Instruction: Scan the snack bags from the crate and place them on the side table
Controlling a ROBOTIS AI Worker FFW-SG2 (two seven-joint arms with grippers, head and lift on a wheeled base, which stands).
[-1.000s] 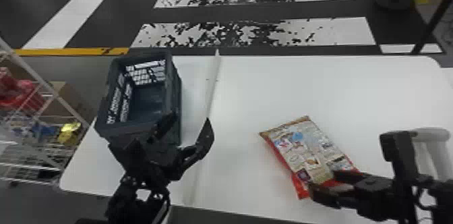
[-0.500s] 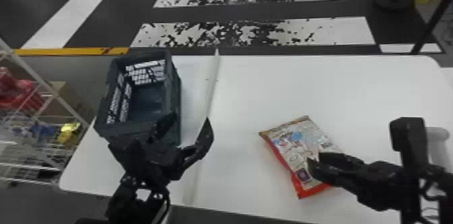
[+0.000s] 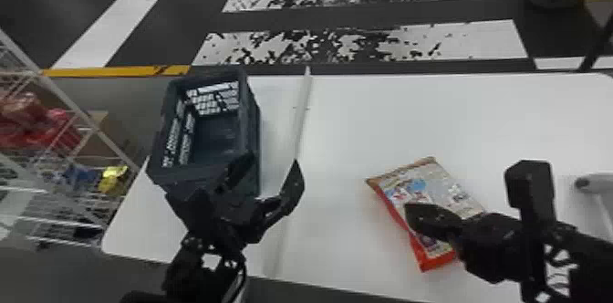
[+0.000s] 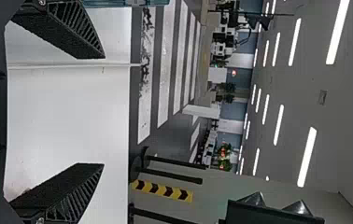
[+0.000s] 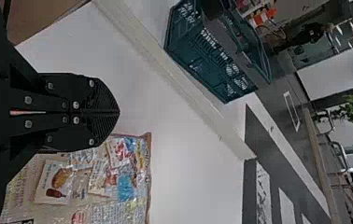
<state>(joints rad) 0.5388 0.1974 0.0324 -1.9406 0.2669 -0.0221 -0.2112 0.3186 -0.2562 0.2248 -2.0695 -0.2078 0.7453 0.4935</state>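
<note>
Dark floor with worn white stripes (image 3: 355, 44), lying beyond a smooth white rectangular worktop (image 3: 456, 115); clock directions as in the head view, 12 away from the robot. Item: one flat snack bag of glossy printed plastic film, beige with red-orange edging (image 3: 426, 183), face up on the worktop, right of the long white raised strip (image 3: 301, 119). Long axis: 11 to 5 o'clock. Item: right gripper (image 5: 118, 112), black, two flat fingers together, over the bag and pointing between 9 and 10 o'clock, so across that axis; tips near the bag's 8 o'clock long edge, most of the bag's breadth towards 3. Nearer arm: the right, plainly. Probable requirement: fingers parted before any hold on the bag. Item: left gripper (image 4: 103, 111), black, fingers apart, well away beside the open-topped dark blue-green plastic crate (image 3: 255, 128); from there the bag lies at nearly 4 o'clock. Obscured: the bag's 4 o'clock side, beneath the right gripper; the crate's near wall, partly behind the left one. Cut off: a pale rounded object at the right border (image 3: 597, 183), purpose unclear. Undetermined: whether the right fingertips touch the film or stand just above it
</note>
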